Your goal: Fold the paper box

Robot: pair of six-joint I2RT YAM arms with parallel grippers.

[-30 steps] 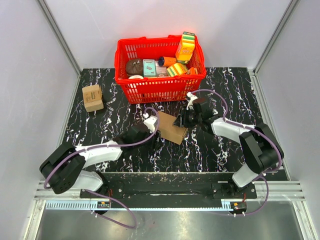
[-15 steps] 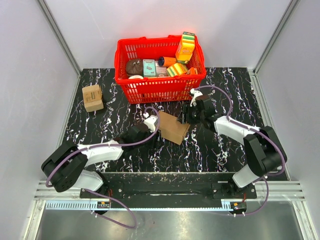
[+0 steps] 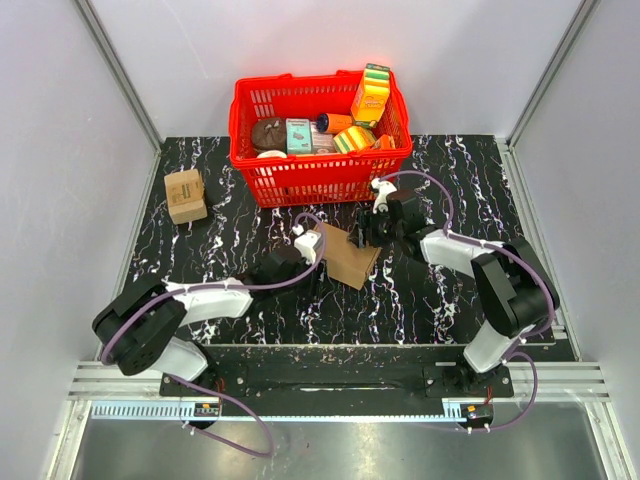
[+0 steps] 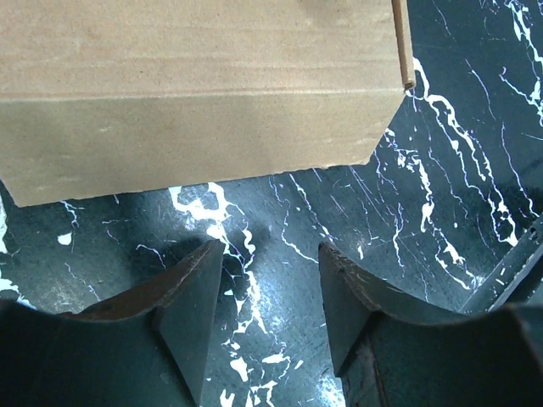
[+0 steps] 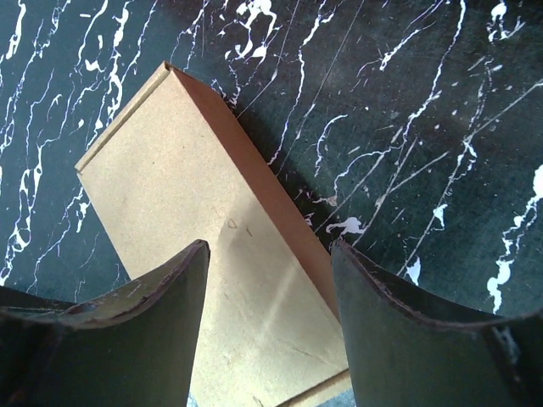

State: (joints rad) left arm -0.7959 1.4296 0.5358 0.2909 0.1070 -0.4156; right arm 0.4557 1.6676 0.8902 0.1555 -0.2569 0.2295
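- Zero grip on the paper box [image 3: 347, 258] at present. Lies on the table [image 3: 430, 290] between the two arms, just in front of the red basket [image 3: 300, 182].
- Per right wrist view: one broad lit face plus a darker side face sloping down to the marble, so prob. partly raised, not a closed carton.
- Re left gripper [image 4: 270, 254]: jaws apart, nothing between them. Box edge just ahead of the tips, apparently not touching.
- Re right gripper [image 5: 270, 250]: jaws apart, hovering over the box w/ a long edge running between the tips. Can't tell whether touching the cardboard.
- Changed vs. 1 s ago: right gripper was at the box's right edge, since pulled back toward the basket side. Left gripper crept nearer the box's left edge. Box itself barely shifted.
- Meaning, prob.: release just done, re-approach under way, fold far from finished.
- Next likely needs a pin from the left and a flap lift from the right. Risk: thin card sliding on slick marble.
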